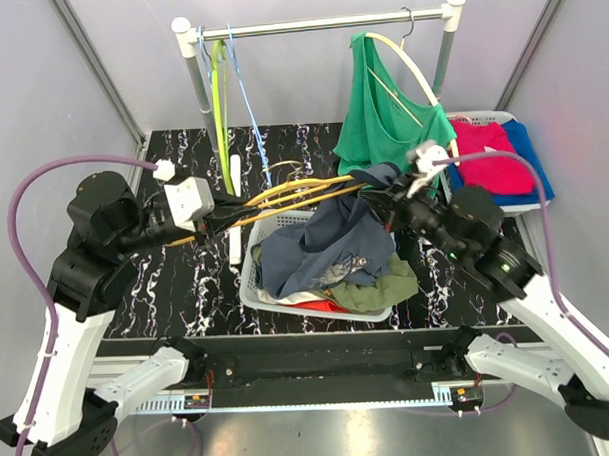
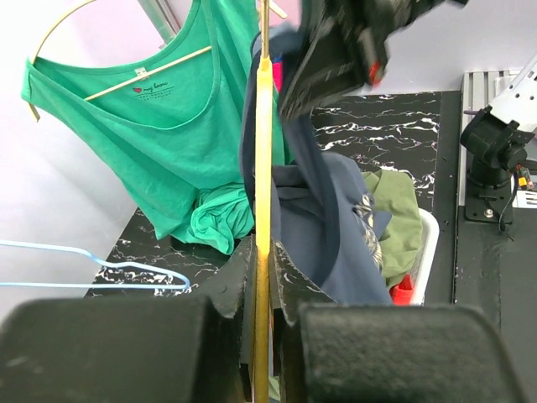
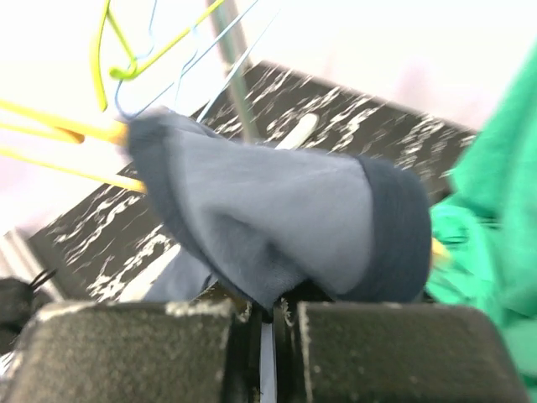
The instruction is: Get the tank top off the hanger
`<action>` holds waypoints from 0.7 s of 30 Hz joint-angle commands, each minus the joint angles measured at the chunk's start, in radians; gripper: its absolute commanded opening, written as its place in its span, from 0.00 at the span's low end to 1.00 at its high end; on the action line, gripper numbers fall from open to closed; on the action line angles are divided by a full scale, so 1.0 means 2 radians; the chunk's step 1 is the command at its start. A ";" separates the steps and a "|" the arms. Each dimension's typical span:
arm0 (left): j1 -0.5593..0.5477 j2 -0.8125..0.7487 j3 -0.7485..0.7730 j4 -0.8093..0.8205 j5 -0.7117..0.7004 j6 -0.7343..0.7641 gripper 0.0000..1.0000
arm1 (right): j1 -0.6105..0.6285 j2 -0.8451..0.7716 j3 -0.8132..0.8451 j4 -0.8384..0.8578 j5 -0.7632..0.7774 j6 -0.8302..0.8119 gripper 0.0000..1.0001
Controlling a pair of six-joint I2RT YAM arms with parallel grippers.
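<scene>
Both arms reach in over the white slatted laundry basket (image 1: 248, 280) in the top external view. Your left gripper (image 1: 234, 212) is clamped on a slim yellow hanger (image 1: 303, 193) that runs level towards the right. Your right gripper (image 1: 388, 197) meets the hanger's far end and pinches the navy-blue cotton tank top (image 1: 320, 242). Most of that tank top hangs off the hanger into the basket, over other clothes. Behind it, a green tank top (image 1: 381, 125) hangs on a pale hanger from the metal rail (image 1: 317, 25).

From your left wrist, the yellow hanger stands on edge between the two black fingers (image 2: 117, 353), which are closed tight against it. The navy cloth wraps the hanger further out, and your right gripper sits above it. The green top is at the left, and a light-blue wire hanger (image 2: 101, 273) lies lower left.

From your right wrist, the picture is blurred. A fold of the navy fabric is squeezed in the narrow slit between the fingers (image 3: 403, 353). The yellow hanger's two bars enter the cloth from the left, so the tank top is not yet off.
</scene>
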 commanded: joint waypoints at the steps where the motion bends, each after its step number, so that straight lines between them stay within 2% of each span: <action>1: -0.001 -0.014 -0.003 0.027 0.006 0.013 0.03 | 0.001 -0.053 -0.005 -0.020 0.082 -0.035 0.00; 5: -0.001 -0.021 -0.004 0.008 0.011 0.021 0.03 | 0.002 -0.070 0.006 -0.054 0.144 -0.049 0.00; 12: -0.001 -0.035 0.012 -0.041 0.021 0.049 0.00 | 0.002 -0.053 0.028 -0.110 0.187 -0.056 0.00; 16: -0.001 -0.059 0.022 -0.065 0.000 0.073 0.00 | 0.002 -0.064 0.016 -0.134 0.183 -0.053 0.03; 21: -0.001 -0.082 0.033 -0.094 -0.077 0.092 0.00 | 0.002 -0.068 0.007 -0.156 0.142 -0.033 0.05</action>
